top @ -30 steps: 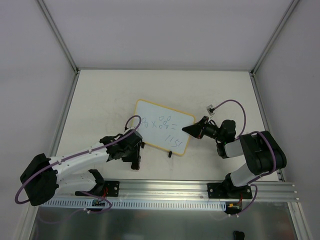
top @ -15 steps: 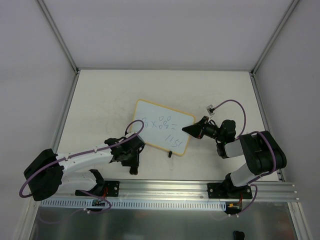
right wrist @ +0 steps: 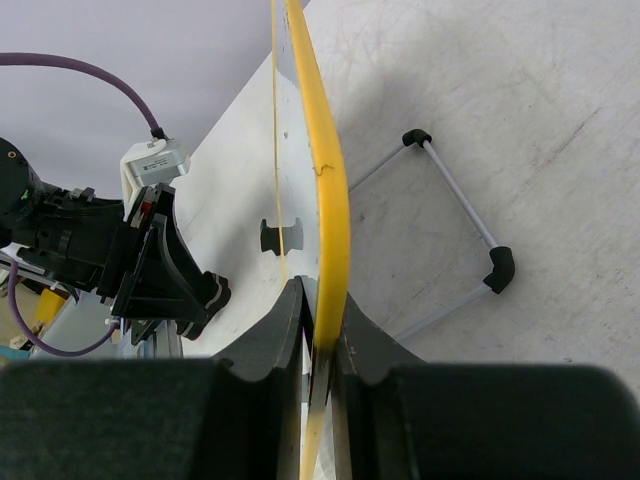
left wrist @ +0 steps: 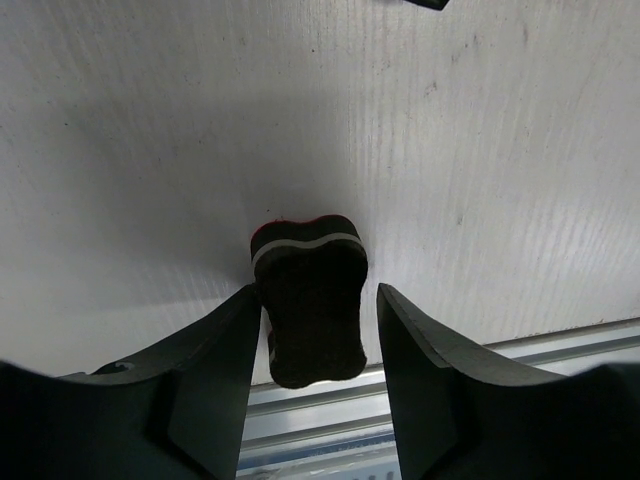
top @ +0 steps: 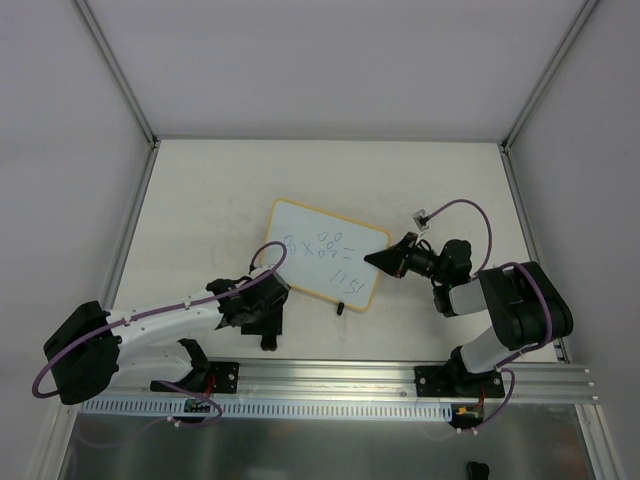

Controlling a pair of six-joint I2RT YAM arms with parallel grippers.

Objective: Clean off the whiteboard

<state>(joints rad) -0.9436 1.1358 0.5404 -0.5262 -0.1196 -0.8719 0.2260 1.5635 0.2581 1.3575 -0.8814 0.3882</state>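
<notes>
One small rectangular white board with rounded corners and a thin orange-yellow frame, the whiteboard [top: 328,254], sits about the middle of the pale worktop [top: 220,190], turned askew to its edges. Its long sides slope from the far left toward the near right. Dark handwritten marks cover much of the face: a row of small rings with a cross and an equals sign, and a second short row of strokes nearer the near edge. A small black clip foot [top: 341,307] shows at the board's near long side. Whether the board's underside lies flat on the worktop I cannot tell.

The right pincer [top: 378,258] meets the board at its short side, the one facing the worktop's right edge. In the right wrist view its two fingers are pressed together on the yellow frame, one on each face, so it grips the whiteboard.

The left pincer [top: 268,335] is toward the worktop's near edge, left of the middle, just off the board's near-left corner and clear of it. Its jaws stand parted around a small black bone-shaped eraser [left wrist: 312,320] with a white stripe. A slim gap shows on one side, so the eraser is not clamped.
</notes>
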